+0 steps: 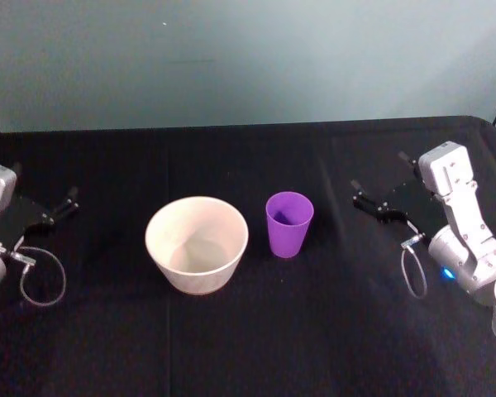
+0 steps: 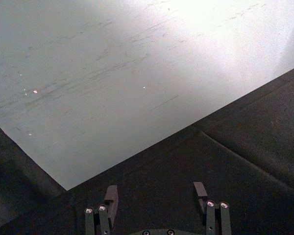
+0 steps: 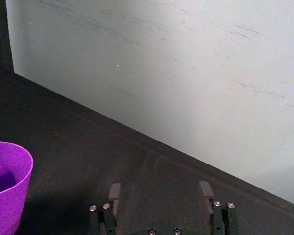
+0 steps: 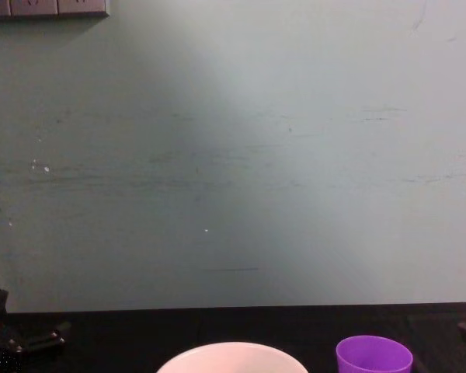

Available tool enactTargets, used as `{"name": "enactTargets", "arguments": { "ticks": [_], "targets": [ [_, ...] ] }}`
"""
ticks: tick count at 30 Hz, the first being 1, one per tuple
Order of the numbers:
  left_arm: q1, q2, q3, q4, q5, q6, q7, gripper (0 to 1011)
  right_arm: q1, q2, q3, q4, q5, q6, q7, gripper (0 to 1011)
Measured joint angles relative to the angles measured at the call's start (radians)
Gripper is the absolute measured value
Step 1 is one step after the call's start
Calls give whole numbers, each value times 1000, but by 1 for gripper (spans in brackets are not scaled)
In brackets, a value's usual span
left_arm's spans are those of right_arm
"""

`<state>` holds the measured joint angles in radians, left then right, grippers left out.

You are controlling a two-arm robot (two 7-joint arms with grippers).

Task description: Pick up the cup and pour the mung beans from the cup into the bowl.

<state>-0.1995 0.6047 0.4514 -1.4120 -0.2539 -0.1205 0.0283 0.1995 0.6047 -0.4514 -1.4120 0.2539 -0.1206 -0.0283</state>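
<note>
Tumbler of smooth bright purple plastic, the cup point(image 1: 289, 223), stands upright and free near the middle of the black-draped bench point(image 1: 248, 347), a little toward its right edge. Just beside it on its left, near but not touching, I see the bowl point(image 1: 197, 244), a wide round whitish one with a faintly pink rim, also upright. I cannot make out what is inside the cup; its interior looks dark from my head view. My right gripper point(image 3: 159, 190) is over the bench near its right edge, well apart from the cup, its two dark fingers spread wide with nothing between them. My left gripper point(image 2: 156, 192) sits by the left edge, well apart from the bowl, fingers likewise spread and holding nothing.
</note>
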Motion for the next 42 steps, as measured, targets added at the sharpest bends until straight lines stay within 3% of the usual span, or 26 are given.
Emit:
{"name": "enactTargets", "arguments": {
  "ticks": [42],
  "targets": [
    [0, 0, 0, 0, 0, 0, 0, 1000, -3, -1, 4, 2, 0, -12, 2, 1002]
  ]
}}
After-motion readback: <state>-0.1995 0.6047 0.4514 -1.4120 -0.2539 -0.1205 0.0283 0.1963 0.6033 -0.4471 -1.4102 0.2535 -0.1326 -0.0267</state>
